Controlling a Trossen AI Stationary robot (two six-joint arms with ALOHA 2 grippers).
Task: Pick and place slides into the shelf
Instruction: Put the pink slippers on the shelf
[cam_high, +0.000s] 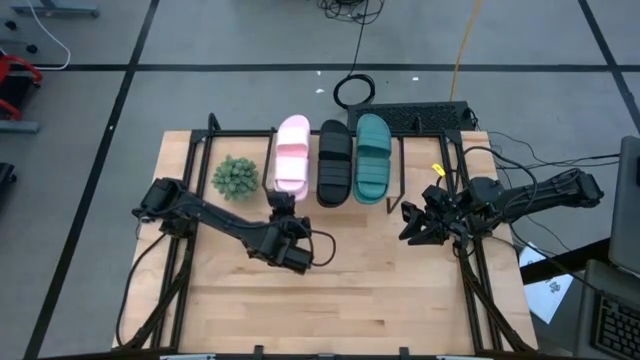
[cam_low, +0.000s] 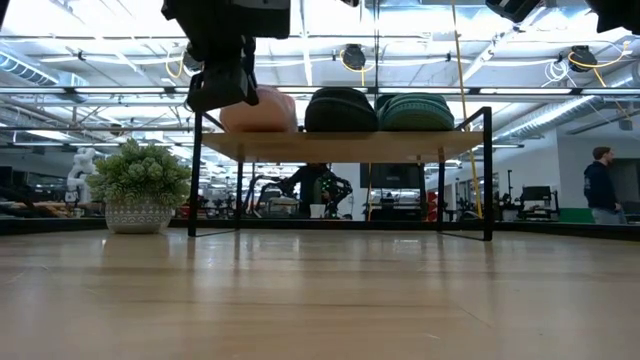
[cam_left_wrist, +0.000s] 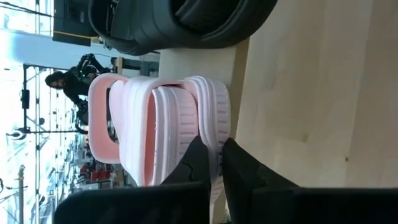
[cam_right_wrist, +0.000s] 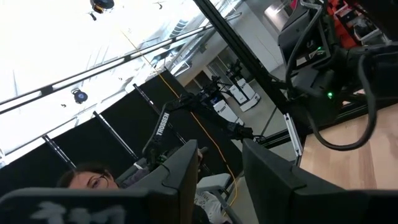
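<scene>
Three slides sit side by side on the shelf (cam_high: 400, 150) at the far side of the table (cam_high: 350, 300). The pink slide (cam_high: 292, 155) is on the left, the black slide (cam_high: 334, 162) is in the middle, and the teal slide (cam_high: 372, 157) is on the right. They touch or nearly touch each other. From the low view, all three rest on top of the light wood plank, which stands on thin black legs.

The left gripper (cam_high: 283, 206) is just at the near end of the pink slide. In the left wrist view, its two dark fingers (cam_left_wrist: 199, 163) are close together with only a thin gap, and the edge of the pink slide's heel sits in that gap, so they seem to pinch it.

A small green plant (cam_high: 235, 177) in a pot stands on the table to the left of the shelf.

The right gripper (cam_high: 418, 226) waits over the right side of the table, away from the shelf. Its fingers (cam_right_wrist: 273, 169) are apart and hold nothing.

A person shows in the room behind the table in the right wrist view.
</scene>
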